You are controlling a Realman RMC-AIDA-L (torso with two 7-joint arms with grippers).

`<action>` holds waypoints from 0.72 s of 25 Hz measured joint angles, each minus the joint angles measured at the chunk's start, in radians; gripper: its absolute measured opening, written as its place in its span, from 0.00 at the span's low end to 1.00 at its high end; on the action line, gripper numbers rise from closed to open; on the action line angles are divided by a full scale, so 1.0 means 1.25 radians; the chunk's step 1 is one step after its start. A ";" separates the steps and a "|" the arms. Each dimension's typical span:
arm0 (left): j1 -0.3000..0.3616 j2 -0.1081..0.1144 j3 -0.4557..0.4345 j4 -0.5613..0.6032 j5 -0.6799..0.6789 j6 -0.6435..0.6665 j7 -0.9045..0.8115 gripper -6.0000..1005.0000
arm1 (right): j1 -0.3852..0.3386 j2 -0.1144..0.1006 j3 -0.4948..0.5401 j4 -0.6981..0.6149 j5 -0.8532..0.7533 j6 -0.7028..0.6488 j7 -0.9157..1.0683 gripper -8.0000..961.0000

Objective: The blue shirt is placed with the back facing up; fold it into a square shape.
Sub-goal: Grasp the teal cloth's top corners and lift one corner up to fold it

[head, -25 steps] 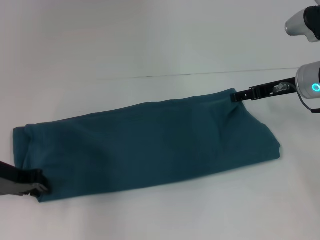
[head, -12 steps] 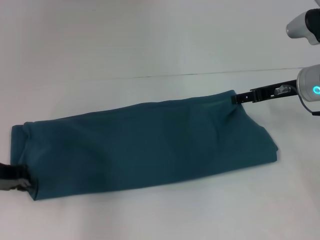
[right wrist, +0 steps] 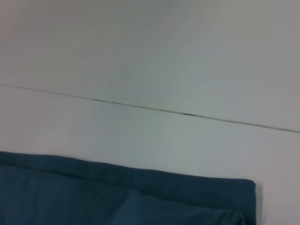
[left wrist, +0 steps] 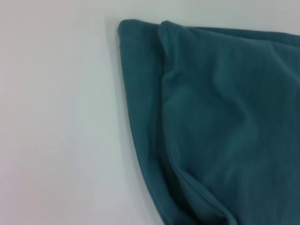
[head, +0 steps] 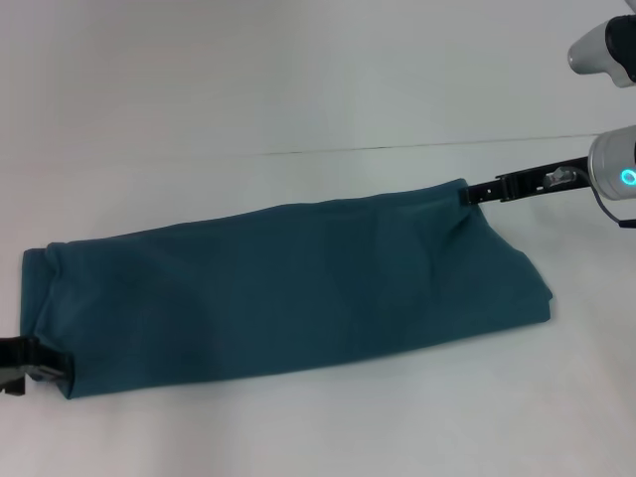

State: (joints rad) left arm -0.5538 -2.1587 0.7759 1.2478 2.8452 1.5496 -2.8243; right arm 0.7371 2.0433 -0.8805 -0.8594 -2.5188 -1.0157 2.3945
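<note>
Shirt folded into a long band, end effectors at two opposite corners on the worktop.

The blue shirt (head: 288, 293) is laid as a long folded strip across the white worktop (head: 298, 89), running from the robot's near left up toward its right. The left end effector (head: 40, 368) is seen at the near-left corner of the strip, mostly cut off by the picture's edge, so whether it is apart or closed cannot be told. The right end effector (head: 467, 195) is set against the far right corner of the cloth; whether its fingers are apart or drawn together at the hem cannot be told, as the tips are small and dark (the contact is hard to make out). In the wrist views only layered cloth edges and bare worktop are shown.
</note>
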 joint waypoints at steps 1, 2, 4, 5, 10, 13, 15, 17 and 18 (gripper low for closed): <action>0.001 0.000 0.000 0.000 0.001 -0.002 0.000 0.45 | 0.001 0.000 0.000 0.000 0.000 0.000 0.000 0.96; 0.001 0.000 -0.002 -0.001 0.002 -0.004 0.000 0.47 | 0.001 0.000 0.000 0.000 0.000 0.000 0.000 0.96; 0.001 0.000 -0.002 -0.002 0.002 -0.006 0.000 0.51 | 0.002 0.000 0.000 0.000 0.000 0.000 0.000 0.96; 0.000 0.000 -0.003 -0.009 0.002 -0.011 0.000 0.54 | 0.003 0.000 0.000 0.000 0.000 0.000 0.000 0.96; -0.008 0.000 -0.003 -0.031 -0.003 -0.027 -0.001 0.66 | 0.004 0.001 0.000 0.000 0.000 0.000 0.000 0.96; -0.015 0.000 -0.005 -0.047 -0.007 -0.034 -0.001 0.77 | 0.004 0.001 0.000 0.000 0.000 0.000 0.000 0.96; -0.019 0.000 -0.008 -0.054 -0.010 -0.036 -0.001 0.84 | 0.002 0.002 0.000 -0.004 0.000 -0.001 0.000 0.96; -0.025 0.001 -0.009 -0.069 -0.010 -0.046 -0.001 0.85 | -0.001 0.003 0.000 -0.012 0.000 -0.004 0.000 0.96; -0.027 0.002 -0.009 -0.074 -0.010 -0.050 -0.001 0.86 | -0.002 0.003 0.000 -0.015 0.000 -0.006 0.000 0.96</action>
State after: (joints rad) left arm -0.5870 -2.1565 0.7641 1.1551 2.8321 1.4871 -2.8256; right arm 0.7348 2.0476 -0.8805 -0.8777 -2.5189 -1.0230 2.3945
